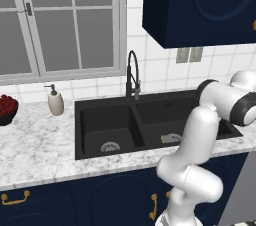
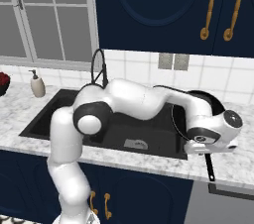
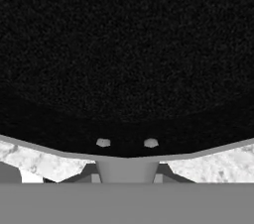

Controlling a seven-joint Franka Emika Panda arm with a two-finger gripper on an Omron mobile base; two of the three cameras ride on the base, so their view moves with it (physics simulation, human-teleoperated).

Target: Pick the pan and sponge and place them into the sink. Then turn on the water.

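The black pan (image 2: 211,101) sits right of the sink (image 2: 47,114) over the marble counter, mostly hidden behind my hand. Its handle (image 2: 210,166) points toward the counter's front edge. My gripper (image 2: 204,151) reaches down onto that handle. In the hand view the pan (image 3: 127,59) has a dark inside, with two rivets and the grey handle running down between my gripper (image 3: 126,173), which is shut on it. Whether the pan rests on the counter I cannot tell. The sponge (image 1: 164,139) lies in the sink's (image 1: 100,115) right basin beside the drain. No water runs from the faucet (image 1: 132,75).
A beige soap dispenser (image 1: 55,102) stands left of the sink. A dark bowl of red fruit (image 1: 6,109) sits at the far left. Dark blue wall cabinets (image 2: 163,10) hang above the counter where my hand is. The window (image 1: 60,20) is behind the faucet.
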